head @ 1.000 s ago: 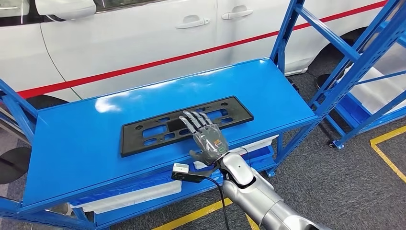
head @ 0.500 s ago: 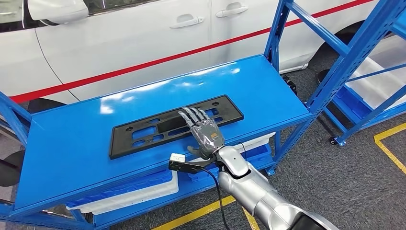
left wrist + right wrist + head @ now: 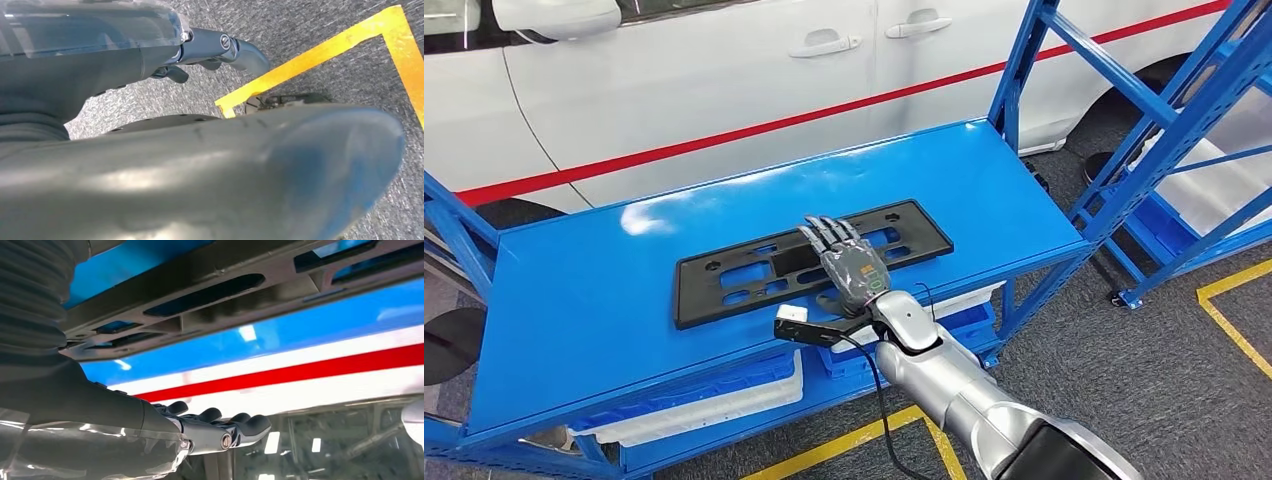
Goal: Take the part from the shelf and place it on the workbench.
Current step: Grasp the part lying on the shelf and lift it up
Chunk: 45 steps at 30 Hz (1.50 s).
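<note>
While the flat black slotted plastic frame lies mid-shelf on the blue metal shelf, nearer its front edge, the right hand hovers flat over it, fingers extended and apart, gripping nothing. Reach step, I'd judge; next needs fingers curled under the frame's near edge.

Materials and finishes, shelf and surroundings

The part is seen as matt black plastic, ribbed on its underside. The shelf is painted metal, glossy blue, with light reflected in patches. The right hand is covered in clear shiny film over dark grey plastic. The car body is glossy white. The floor is rough, speckled grey.
</note>
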### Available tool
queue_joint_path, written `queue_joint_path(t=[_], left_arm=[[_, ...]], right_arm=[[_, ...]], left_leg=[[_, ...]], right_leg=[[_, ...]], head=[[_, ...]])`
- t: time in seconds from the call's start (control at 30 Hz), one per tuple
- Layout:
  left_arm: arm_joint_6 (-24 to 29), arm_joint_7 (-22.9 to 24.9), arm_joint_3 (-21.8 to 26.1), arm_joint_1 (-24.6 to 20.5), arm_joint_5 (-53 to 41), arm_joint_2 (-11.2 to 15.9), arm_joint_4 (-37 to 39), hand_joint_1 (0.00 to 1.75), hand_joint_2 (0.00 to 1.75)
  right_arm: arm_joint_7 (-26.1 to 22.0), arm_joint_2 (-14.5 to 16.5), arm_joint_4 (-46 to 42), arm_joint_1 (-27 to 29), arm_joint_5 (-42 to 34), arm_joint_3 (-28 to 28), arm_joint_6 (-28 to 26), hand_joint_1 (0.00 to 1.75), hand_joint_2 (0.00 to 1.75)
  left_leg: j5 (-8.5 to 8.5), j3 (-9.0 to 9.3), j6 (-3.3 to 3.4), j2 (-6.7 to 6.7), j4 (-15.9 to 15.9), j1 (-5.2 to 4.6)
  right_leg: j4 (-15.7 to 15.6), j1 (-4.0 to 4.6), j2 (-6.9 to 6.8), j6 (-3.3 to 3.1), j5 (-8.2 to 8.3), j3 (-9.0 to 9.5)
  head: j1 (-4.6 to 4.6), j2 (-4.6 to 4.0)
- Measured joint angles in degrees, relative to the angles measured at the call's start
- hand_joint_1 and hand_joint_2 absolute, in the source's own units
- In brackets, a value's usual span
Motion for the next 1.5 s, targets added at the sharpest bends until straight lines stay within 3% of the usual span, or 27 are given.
queue_joint_path(t=[0.1, 0.17, 0.3, 0.4, 0.47, 0.5, 0.53, 0.57, 0.63, 0.67, 0.8, 0.87, 0.93, 0.97, 1.0, 1.03, 1.13, 1.17, 1.27, 1.3, 1.37, 1.43, 1.47, 1.5], left_arm=[[-0.02, -0.46, 0.0, -0.04, 0.34, 0.05, 0.0, 0.0, 0.0], [-0.09, -0.86, 0.01, -0.08, 0.54, 0.1, 0.0, 0.0, 0.0], [-0.19, -1.55, 0.01, -0.07, 0.94, 0.31, 0.0, 0.0, 0.0], [-0.23, -2.02, 0.01, -0.05, 1.15, 0.47, 0.0, 0.0, 0.0], [-0.27, -2.39, 0.02, 0.04, 1.49, 0.63, 0.0, 0.0, 0.0], [-0.29, -2.57, 0.02, 0.08, 1.67, 0.7, 0.0, 0.0, 0.0], [-0.32, -2.71, 0.03, 0.1, 1.76, 0.78, 0.0, 0.0, 0.0], [-0.34, -2.81, 0.03, 0.09, 1.81, 0.84, 0.0, 0.0, 0.0], [-0.35, -2.96, 0.05, 0.0, 1.86, 0.92, 0.0, 0.0, 0.0], [-0.35, -3.05, 0.05, -0.03, 1.91, 0.97, 0.0, 0.0, 0.0], [-0.37, -3.56, 0.07, 0.06, 2.05, 1.15, 0.0, 0.0, 0.0], [-0.4, -3.86, 0.07, -0.04, 2.1, 1.21, 0.0, 0.0, 0.0], [-0.44, -3.97, 0.07, -0.06, 2.19, 1.26, 0.0, 0.0, 0.0], [-0.46, -3.98, 0.07, -0.02, 2.26, 1.28, 0.0, 0.0, 0.0], [-0.47, -3.98, 0.07, 0.01, 2.32, 1.28, 0.0, 0.0, 0.0], [-0.47, -3.98, 0.07, 0.02, 2.38, 1.29, 0.0, 0.0, 0.0], [-0.51, -4.01, 0.07, -0.06, 2.6, 1.27, 0.0, 0.0, 0.0], [-0.55, -4.01, 0.07, -0.05, 2.66, 1.27, 0.0, 0.0, 0.0], [-0.62, -4.03, 0.07, 0.0, 2.7, 1.27, 0.0, 0.0, 0.0], [-0.63, -4.04, 0.07, 0.0, 2.7, 1.28, 0.0, 0.0, 0.0], [-0.65, -4.09, 0.07, -0.02, 2.7, 1.29, 0.0, 0.0, 0.0], [-0.69, -4.15, 0.07, 0.03, 2.68, 1.29, 0.0, 0.0, 0.0], [-0.73, -4.19, 0.07, 0.08, 2.67, 1.29, 0.0, 0.0, 0.0], [-0.75, -4.29, 0.07, 0.13, 2.67, 1.29, 0.0, 0.0, 0.0]], right_arm=[[0.18, 0.92, 1.34, -0.93, 0.31, 0.0, 0.8, 0.0, 1.75], [0.46, 1.62, 2.28, -1.68, 0.48, 0.0, 1.76, 0.0, 1.75], [1.73, 2.84, 4.03, -2.51, 0.71, 0.0, 3.61, 0.0, 1.75], [2.4, 3.66, 5.24, -3.25, 1.07, 0.08, 4.6, 0.0, 1.75], [2.87, 3.85, 6.13, -3.42, 1.4, 0.2, 5.3, 0.0, 1.75], [3.08, 3.86, 6.49, -3.48, 1.54, 0.25, 5.52, 0.0, 1.75], [3.22, 3.89, 6.79, -3.59, 1.65, 0.29, 5.64, 0.0, 1.75], [3.29, 3.94, 7.03, -3.78, 1.76, 0.33, 5.67, 0.0, 1.75], [3.62, 4.08, 7.46, -4.38, 2.09, 0.48, 5.68, 0.0, 1.75], [3.96, 4.12, 7.68, -4.67, 2.31, 0.57, 5.74, 0.0, 1.75], [6.11, 4.13, 8.62, -5.35, 3.05, 0.84, 6.73, 0.0, 1.75], [7.23, 4.11, 9.11, -5.56, 3.26, 0.88, 7.46, 0.0, 1.75], [8.12, 4.08, 9.73, -5.48, 3.33, 0.95, 8.2, 0.0, 1.75], [8.55, 4.05, 10.01, -5.42, 3.28, 0.97, 8.58, 0.0, 1.75], [8.97, 4.04, 10.23, -5.42, 3.21, 0.98, 8.94, 0.0, 1.75], [9.28, 4.03, 10.38, -5.48, 3.11, 0.97, 9.26, 0.0, 1.75], [9.73, 4.07, 10.59, -5.8, 2.89, 0.96, 9.82, 0.0, 1.75], [9.97, 4.1, 10.64, -5.88, 2.83, 0.96, 9.88, 0.0, 1.75], [11.09, 4.19, 10.78, -6.04, 2.52, 0.96, 10.15, 0.0, 1.75], [11.39, 4.22, 10.84, -6.09, 2.42, 0.96, 10.29, 0.04, 1.75], [11.95, 4.28, 10.99, -6.14, 2.16, 0.96, 10.66, 0.91, 1.75], [12.58, 4.28, 11.23, -6.06, 1.76, 0.93, 11.01, 1.74, 1.75], [12.97, 4.26, 11.4, -6.0, 1.56, 0.87, 11.14, 1.75, 1.75], [13.37, 4.21, 11.59, -5.95, 1.38, 0.77, 11.27, 1.75, 1.75]], left_leg=[[-0.4, -0.02, -0.51, -0.04, 0.48, -0.09], [-0.6, -0.15, -1.04, -0.03, 0.67, -0.21], [-1.58, -0.68, -2.24, 0.0, 1.85, 0.03], [-6.29, -4.83, -2.91, 0.04, 10.85, 0.27], [-7.75, -7.51, -3.2, 0.04, 16.15, 0.38], [-6.93, -7.56, -3.29, 0.05, 15.98, 0.43], [-5.18, -6.54, -3.32, 0.05, 13.62, 0.5], [-3.05, -4.81, -3.31, 0.07, 9.84, 0.6], [-0.58, -1.65, -3.0, 0.04, 3.19, 0.57], [-0.3, -0.92, -2.73, 0.01, 1.6, 0.48], [-0.1, -0.6, -1.27, -0.09, 0.62, 0.37], [0.11, -0.49, -0.63, -0.02, 0.32, 0.42], [0.08, -0.5, -0.29, 0.03, 0.33, 0.27], [0.05, -0.48, -0.23, 0.04, 0.35, 0.2], [0.03, -0.44, -0.22, 0.03, 0.37, 0.15], [0.01, -0.37, -0.23, 0.0, 0.38, 0.11], [-0.16, -0.19, -0.51, -0.12, 0.48, -0.13], [-0.22, -0.19, -0.73, -0.13, 0.52, -0.21], [-0.35, -0.14, -1.61, -0.1, 0.48, -0.2], [-0.73, -0.22, -1.91, -0.08, 0.85, -0.17], [-3.14, -1.75, -2.48, -0.03, 4.52, -0.1], [-6.57, -4.91, -2.99, 0.01, 11.55, 0.12], [-7.47, -6.21, -3.21, 0.01, 14.39, 0.25], [-7.27, -6.67, -3.41, 0.02, 15.42, 0.4]], right_leg=[[-10.22, -0.04, -0.06, -0.37, 5.07, 4.8], [-13.9, 0.17, -0.03, -0.74, 5.87, 6.47], [-14.66, 0.26, 0.0, -1.89, 6.16, 6.77], [-14.98, 0.17, -0.12, -2.55, 6.23, 6.98], [-14.92, 0.24, -0.17, -2.67, 6.16, 7.0], [-14.87, 0.24, -0.17, -2.65, 6.13, 7.01], [-14.8, 0.23, -0.14, -2.57, 6.07, 7.04], [-14.7, 0.22, -0.08, -2.45, 5.98, 7.07], [-14.47, 0.43, 0.04, -2.02, 5.8, 7.01], [-14.41, 0.52, 0.07, -1.76, 5.78, 6.95], [-13.68, 0.33, 0.03, -0.52, 5.17, 6.63], [-9.22, 0.22, 0.0, -0.11, 2.5, 4.57], [-1.99, 0.21, -0.01, 0.04, -0.67, 1.03], [0.4, 0.2, -0.01, 0.04, -1.19, -0.2], [0.93, 0.21, -0.01, -0.03, -0.71, -0.54], [-0.72, 0.22, -0.01, -0.19, 0.73, 0.23], [-11.44, 0.49, -0.02, -0.99, 5.43, 5.59], [-13.6, 0.65, -0.02, -1.19, 5.93, 6.63], [-14.86, 0.76, 0.05, -1.74, 6.08, 7.19], [-15.18, 0.64, 0.04, -2.0, 6.25, 7.39], [-15.72, 0.4, -0.05, -2.49, 6.52, 7.7], [-15.74, 0.44, -0.11, -2.7, 6.52, 7.67], [-15.71, 0.45, -0.13, -2.72, 6.52, 7.63], [-15.66, 0.43, -0.12, -2.71, 6.51, 7.61]], head=[[0.0, 0.0], [-0.03, 0.0], [-0.1, 0.0], [-0.21, 0.0], [-0.2, 0.0], [-0.2, 0.0], [-0.2, 0.0], [-0.21, 0.0], [-0.19, 0.0], [-0.16, 0.0], [-0.1, 0.0], [-0.1, 0.0], [-0.1, 0.0], [-0.1, 0.0], [-0.1, 0.0], [-0.1, 0.0], [-0.11, 0.0], [-0.13, 0.0], [-0.15, 0.0], [-0.15, 0.0], [-0.21, 0.0], [-0.25, 0.0], [-0.24, 0.0], [-0.25, 0.0]])
